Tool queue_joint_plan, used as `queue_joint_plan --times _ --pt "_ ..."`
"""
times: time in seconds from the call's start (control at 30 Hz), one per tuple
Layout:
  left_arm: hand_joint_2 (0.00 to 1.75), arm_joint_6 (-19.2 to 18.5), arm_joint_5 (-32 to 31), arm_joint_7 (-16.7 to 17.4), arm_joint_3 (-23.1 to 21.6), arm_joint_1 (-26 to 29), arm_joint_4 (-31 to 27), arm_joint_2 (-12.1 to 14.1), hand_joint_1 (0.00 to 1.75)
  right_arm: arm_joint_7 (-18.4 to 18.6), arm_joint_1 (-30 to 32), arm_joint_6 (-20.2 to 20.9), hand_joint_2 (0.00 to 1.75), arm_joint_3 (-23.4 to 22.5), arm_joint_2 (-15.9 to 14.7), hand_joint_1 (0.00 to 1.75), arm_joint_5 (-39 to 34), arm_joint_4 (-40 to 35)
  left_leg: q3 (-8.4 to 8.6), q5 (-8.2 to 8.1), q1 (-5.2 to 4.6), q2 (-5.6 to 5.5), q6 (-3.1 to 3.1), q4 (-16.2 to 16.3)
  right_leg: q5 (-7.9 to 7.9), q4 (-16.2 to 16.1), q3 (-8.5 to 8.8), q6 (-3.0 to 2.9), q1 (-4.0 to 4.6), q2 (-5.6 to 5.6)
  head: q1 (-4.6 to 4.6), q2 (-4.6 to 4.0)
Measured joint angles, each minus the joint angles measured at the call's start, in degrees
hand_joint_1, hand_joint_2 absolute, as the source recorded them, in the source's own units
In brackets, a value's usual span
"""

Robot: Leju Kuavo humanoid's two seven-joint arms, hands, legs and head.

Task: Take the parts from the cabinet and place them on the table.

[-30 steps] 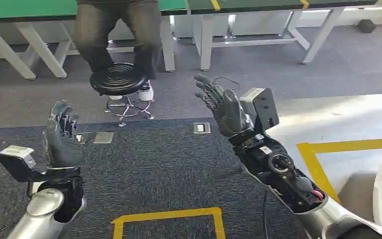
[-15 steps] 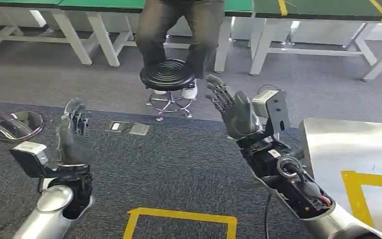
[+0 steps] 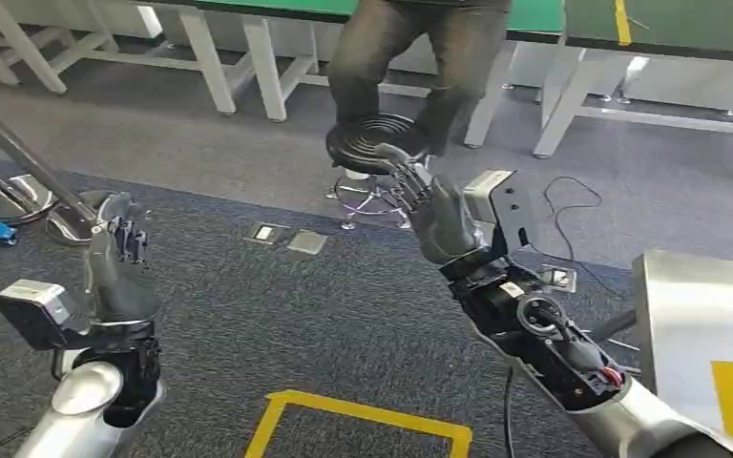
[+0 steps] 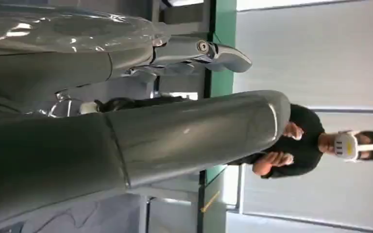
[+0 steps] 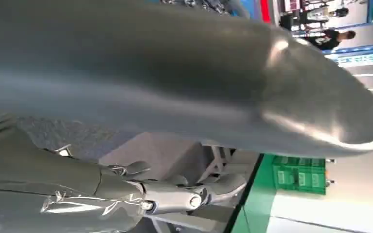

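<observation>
No parts and no cabinet in frame, so which way the parts lie from the fingers can't be called, nor their long axis or which hand is nearer; judging by that, the fetch hasn't started. Left hand (image 3: 119, 262) is raised palm-in over the dark grey carpet (image 3: 324, 315), fingers (image 3: 132, 239) apart and upright, holding nothing; left wrist view agrees, thick grey thumb (image 4: 199, 131) and a darker finger (image 4: 209, 51) well apart with nothing between. Right hand (image 3: 429, 210) likewise raised, fingers (image 3: 403, 181) spread and pointing away from the body, empty; right wrist view shows the same gap. Just beyond the right fingertips: a black round swivel stool (image 3: 367, 143) and a person in dark trousers (image 3: 410, 57) standing by green-topped white-legged tables (image 3: 248, 57). Outboard of the right hand, a brushed silver metal surface with yellow tape (image 3: 706, 324) — can't tell if it's the cabinet. Yellow tape rectangle on the floor (image 3: 363, 420) sits between the two forearms.
</observation>
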Motion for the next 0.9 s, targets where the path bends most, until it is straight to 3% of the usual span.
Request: queue_joint_plan --times 0.03,0.07,0.13,0.17,0.2,0.23,0.3,0.33,0.37,0.4,0.47,0.5,0.57,0.6,0.67,0.7,0.73,0.77,0.8,0.83,0.87,0.9 --pt "0.00 -0.02 -0.02 -0.04 0.00 -0.05 -0.07 -0.02 0.00 0.00 -0.02 0.00 0.00 -0.04 -0.02 0.00 0.00 -0.02 0.18 -0.06 0.15 -0.50 0.12 -0.04 -1.01 1.20 -0.50 0.18 -0.25 2.66 0.22 0.00" --pt "0.00 -0.02 0.00 0.00 0.00 -0.24 -0.07 -0.05 0.00 -0.07 -0.10 0.00 0.00 -0.04 -0.02 0.00 0.00 -0.07 0.31 -0.14 0.21 -0.89 0.83 -0.02 -2.98 4.80 -2.01 0.10 -0.28 4.99 0.57 0.00" --pt "0.00 -0.13 0.00 0.00 0.00 -0.21 -0.07 -0.11 0.00 0.00 0.04 0.00 0.00 -0.02 -0.09 0.00 0.00 -0.07 0.32 -0.22 0.14 -2.21 1.00 0.00 -7.62 16.06 -7.61 0.21 -0.13 6.46 1.44 0.00" --pt "0.00 -0.15 0.00 0.02 0.00 -0.13 -0.07 -0.15 0.00 0.00 0.13 0.00 0.00 0.00 -0.09 0.00 0.00 -0.07 0.34 -0.25 0.02 -2.82 1.04 0.02 -8.60 19.52 -9.50 0.23 -0.11 6.54 1.60 0.00" --pt "0.00 -0.17 0.00 0.04 0.00 -0.09 -0.07 -0.15 0.00 0.02 0.25 0.00 0.00 0.00 -0.09 0.00 0.00 -0.07 0.42 -0.28 -0.07 -3.84 1.08 0.07 -8.19 21.44 -11.06 0.16 -0.12 6.54 1.64 0.00" --pt "0.00 -0.20 0.00 0.09 0.00 -0.10 -0.07 -0.18 0.00 0.07 0.29 0.00 0.00 0.00 -0.09 0.00 -0.02 -0.06 0.58 -0.33 -0.11 -4.77 1.08 0.07 -6.02 19.37 -10.64 -0.09 -0.11 6.59 1.66 0.00" --pt "0.00 -0.17 -0.07 0.09 0.00 -0.14 -0.07 -0.20 0.00 0.11 0.24 0.02 0.00 -0.02 -0.09 0.00 0.00 -0.06 1.09 -0.48 -0.19 -6.55 0.91 0.12 0.35 9.40 -6.74 -0.80 -0.09 7.60 2.10 0.00" --pt "0.00 -0.17 -0.11 0.11 0.00 -0.15 -0.07 -0.22 0.00 0.13 0.19 0.06 0.00 -0.09 -0.13 0.00 0.00 -0.07 1.27 -0.60 -0.16 -7.31 0.76 0.11 3.21 3.80 -4.60 -1.25 -0.08 9.82 2.47 0.00" --pt "0.00 -0.17 -0.15 0.13 0.00 -0.22 -0.04 -0.22 0.00 0.15 0.14 0.09 0.00 -0.09 -0.17 0.00 0.00 -0.04 1.01 -0.64 -0.42 -7.82 0.49 0.27 2.67 2.24 -3.90 -1.64 -0.38 12.80 2.16 0.00" --pt "0.00 -0.17 -0.17 0.35 0.00 -0.31 -0.07 -0.22 0.00 0.22 -0.04 0.13 0.00 -0.09 -0.15 0.00 0.00 -0.07 0.55 -0.53 0.08 -8.53 0.23 0.43 2.40 1.07 -2.78 -1.45 -0.26 12.20 2.06 0.00" --pt "0.00 -0.17 -0.35 0.39 0.00 -0.20 -0.07 -0.18 0.00 0.33 -0.14 0.46 0.00 0.00 -0.15 0.00 -0.02 -0.07 0.13 -0.05 0.44 -9.87 -0.50 0.12 2.16 1.00 -2.78 -1.50 0.03 11.06 2.60 0.00" --pt "0.00 -0.15 -0.44 0.42 0.00 -0.19 -0.13 -0.15 0.00 0.35 -0.24 0.59 0.00 0.00 -0.15 0.00 0.00 -0.09 0.04 0.07 0.13 -10.73 -0.88 0.03 2.32 0.61 -2.43 -1.69 -0.24 10.24 2.36 0.00" --pt "0.00 -0.02 -0.55 0.48 0.02 -0.26 -0.28 -0.07 0.00 0.44 -0.44 0.72 0.00 -0.04 -0.15 0.00 -0.02 -0.07 -1.43 -2.42 -0.48 -4.03 -1.71 3.55 2.53 -0.15 -1.77 -2.13 -0.67 8.50 1.74 0.00" --pt "0.00 -0.02 -0.57 0.52 0.00 -0.41 -0.28 -0.02 0.00 0.44 -0.56 0.76 0.00 -0.09 -0.15 0.00 -0.02 -0.06 -3.90 -4.74 -0.27 -2.31 -2.03 8.28 2.52 -0.13 -1.74 -2.27 -0.57 7.62 1.14 0.00" --pt "0.00 0.00 -0.59 0.57 0.00 -0.28 -0.28 -0.02 0.00 0.53 -0.45 0.83 0.00 -0.02 -0.15 0.00 -0.02 -0.06 -9.41 -8.44 0.17 -1.44 -2.41 18.47 2.37 -0.10 -1.79 -2.31 -0.60 5.83 0.72 0.00" --pt "0.00 0.00 -0.59 0.65 0.02 -0.15 -0.28 0.00 0.00 0.55 -0.42 0.83 0.00 -0.02 -0.15 0.00 -0.02 -0.07 -10.80 -8.41 0.41 -1.37 -2.58 20.52 2.29 -0.10 -1.77 -2.27 -0.65 4.99 0.37 0.00" --pt "0.00 0.02 -0.57 0.70 0.02 -0.04 -0.28 0.06 0.00 0.61 -0.43 0.83 0.00 -0.02 -0.15 0.00 -0.02 -0.07 -10.39 -7.03 0.57 -1.31 -2.73 19.27 2.16 -0.10 -1.66 -2.21 -0.70 4.18 0.13 0.00" --pt "0.00 0.02 -0.57 0.70 0.00 -0.03 -0.28 0.11 0.00 0.61 -0.43 0.83 0.00 -0.02 -0.15 0.00 -0.02 -0.07 -8.49 -4.78 0.70 -1.11 -2.79 15.52 2.01 -0.10 -1.49 -2.08 -0.75 3.48 -0.09 0.00" --pt "0.00 0.02 -0.59 0.70 0.02 -0.07 -0.31 0.13 0.00 0.63 -0.44 0.83 0.00 -0.02 -0.15 0.00 -0.02 -0.07 -5.29 -1.96 0.75 -0.46 -2.75 9.41 1.79 -0.09 -1.21 -1.80 -0.79 2.75 -0.18 0.00" --pt "0.00 0.02 -0.59 0.70 0.02 -0.10 -0.31 0.13 0.00 0.63 -0.48 0.85 0.00 -0.02 -0.15 0.00 -0.02 -0.07 -1.64 0.52 0.69 1.46 -2.65 2.87 1.48 -0.09 -0.82 -1.46 -0.78 2.07 -0.28 0.00" --pt "0.00 0.02 -0.61 0.70 0.02 -0.22 -0.33 0.13 0.00 0.63 -0.54 0.85 0.00 -0.02 -0.15 0.00 -0.02 -0.07 -0.09 0.08 0.12 3.76 -2.43 -0.08 1.15 -0.05 -0.74 -1.02 -0.18 1.57 -0.46 0.00" --pt "0.00 0.02 -0.61 0.77 0.00 -0.18 -0.39 0.04 0.00 0.66 -0.72 0.85 0.00 -0.04 -0.15 0.00 -0.04 -0.07 -0.25 0.44 0.22 2.30 -1.61 0.00 1.03 -0.02 -0.70 -0.86 -0.14 1.30 -0.55 0.00"
